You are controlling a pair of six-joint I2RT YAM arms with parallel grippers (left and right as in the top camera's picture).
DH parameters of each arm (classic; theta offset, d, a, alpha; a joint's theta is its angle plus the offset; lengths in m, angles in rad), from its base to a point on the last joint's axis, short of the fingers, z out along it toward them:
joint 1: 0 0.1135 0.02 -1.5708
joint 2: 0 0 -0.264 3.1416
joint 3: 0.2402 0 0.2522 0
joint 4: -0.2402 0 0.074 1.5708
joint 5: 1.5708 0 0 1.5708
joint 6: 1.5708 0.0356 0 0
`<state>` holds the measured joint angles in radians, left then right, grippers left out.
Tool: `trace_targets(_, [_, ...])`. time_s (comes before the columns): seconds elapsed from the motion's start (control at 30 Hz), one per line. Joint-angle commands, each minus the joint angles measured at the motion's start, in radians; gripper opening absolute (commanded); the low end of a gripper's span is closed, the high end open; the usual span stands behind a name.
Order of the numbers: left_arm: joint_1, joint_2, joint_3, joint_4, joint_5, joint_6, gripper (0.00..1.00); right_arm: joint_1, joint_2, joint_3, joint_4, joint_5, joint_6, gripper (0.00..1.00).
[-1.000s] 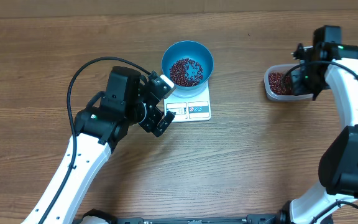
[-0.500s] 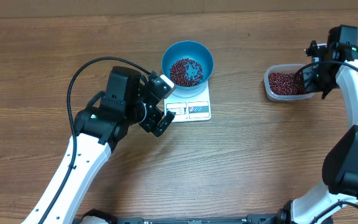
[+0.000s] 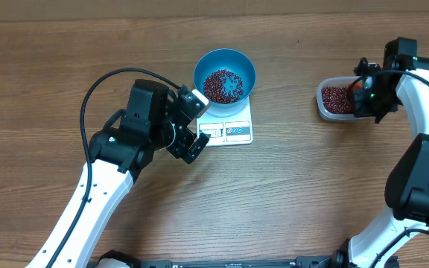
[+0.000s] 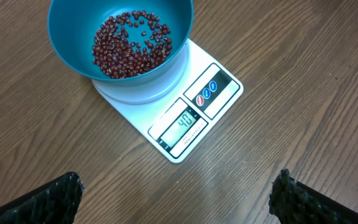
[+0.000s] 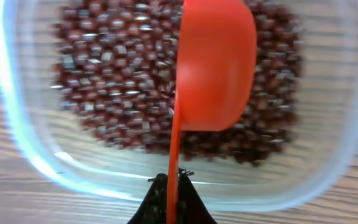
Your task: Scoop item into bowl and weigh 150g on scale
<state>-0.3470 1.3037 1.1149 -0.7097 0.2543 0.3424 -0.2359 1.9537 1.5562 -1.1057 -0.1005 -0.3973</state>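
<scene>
Swinging back in from the right, the right gripper (image 5: pixel 173 190) is hanging over the clear tub (image 3: pixel 322 104) again, after sitting out past its far edge half a second ago, and it is clamping hard on the thin handle of an orange-red scoop (image 5: pixel 216 68), jaws pinched right down on it. From the wrist view the handle is showing edge-on and the cup is turning its side toward the camera, sitting over the dark red-brown beans (image 5: pixel 104 93) that are filling the tub, though whether the cup is touching them I cannot tell. Over on the other side nothing is changing: the left gripper (image 3: pixel 198 126) is holding its spot from a second ago, fingers (image 4: pixel 48 202) spread wide and gripping nothing, hovering just beside the display edge of the white scale (image 4: pixel 210 93). On that scale the blue bowl (image 4: pixel 67 31) is sitting on the end away from the display (image 4: pixel 182 123), with a loose layer of beans covering part of its light blue bottom. Digits are glowing on the display, too small for me to call, and the tub is standing well apart from the scale on the wooden table (image 3: pixel 311 186)
</scene>
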Motion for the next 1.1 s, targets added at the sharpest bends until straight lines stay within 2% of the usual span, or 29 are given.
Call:
trace_targets(0.0, [-0.007,0.004,-0.002,0.003,0.005,-0.010,1.00,-0.002,0.001,0.014,-0.011,-0.116,-0.008,0.04])
trace_targets(0.4, [-0.007,0.004,-0.002,0.003,0.005,-0.009,0.99,-0.008,0.028,0.014,-0.040,-0.244,-0.008,0.04])
trace_targets(1.07, [-0.007,0.004,-0.002,0.003,0.005,-0.009,1.00,-0.107,0.092,0.014,-0.074,-0.428,0.061,0.04])
